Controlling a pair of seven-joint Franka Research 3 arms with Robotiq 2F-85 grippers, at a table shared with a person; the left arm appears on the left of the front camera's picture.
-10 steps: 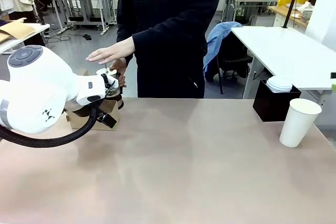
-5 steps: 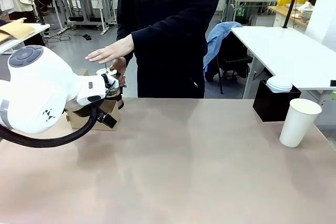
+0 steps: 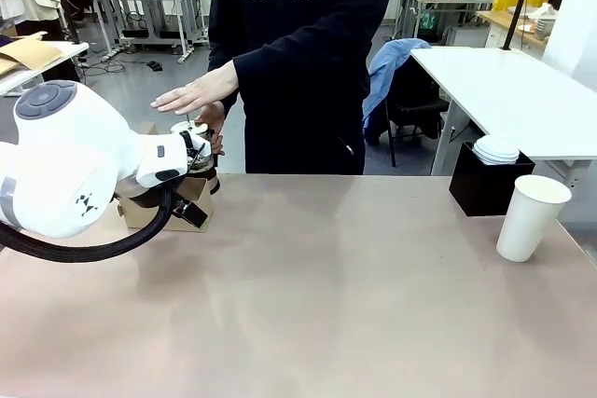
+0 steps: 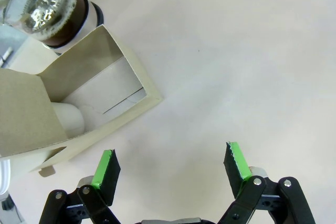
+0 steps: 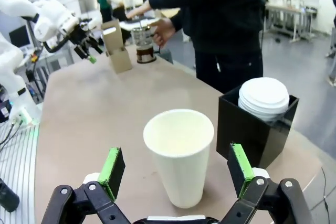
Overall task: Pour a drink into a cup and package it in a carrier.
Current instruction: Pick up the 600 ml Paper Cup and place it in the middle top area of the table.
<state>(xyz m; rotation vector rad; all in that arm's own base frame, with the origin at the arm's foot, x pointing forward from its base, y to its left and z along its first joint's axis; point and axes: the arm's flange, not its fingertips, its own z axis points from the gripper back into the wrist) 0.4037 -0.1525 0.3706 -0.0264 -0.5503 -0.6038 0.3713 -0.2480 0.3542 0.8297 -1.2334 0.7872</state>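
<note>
The left gripper [image 4: 170, 153] hovers wide open over the bare tabletop [image 4: 236, 51], just beside the low brown cardboard cup carrier [image 4: 26, 108] at the far left. Against the carrier stands the clear glass jar of dark brown drink [image 4: 52, 11], with a person's hand [image 5: 160, 31] on it. The right gripper [image 5: 176, 155], equally wide open and holding nothing, faces the tall, lidless white paper cup [image 5: 181, 161], which stands beside a black box [image 5: 252, 124] of white lids [image 5: 264, 97].

A pinkish-beige table [image 3: 326, 305] is seen from the front. At 10 o'clock a brown cardboard carrier [image 4: 113, 72] is set, with a glass jar [image 5: 143, 43] of dark drink [image 4: 79, 22] just beside it. At 2 o'clock a black box [image 3: 485, 191] is placed, and near it, at 3 o'clock, a white paper cup [image 3: 530, 217] is stood upright.
</note>
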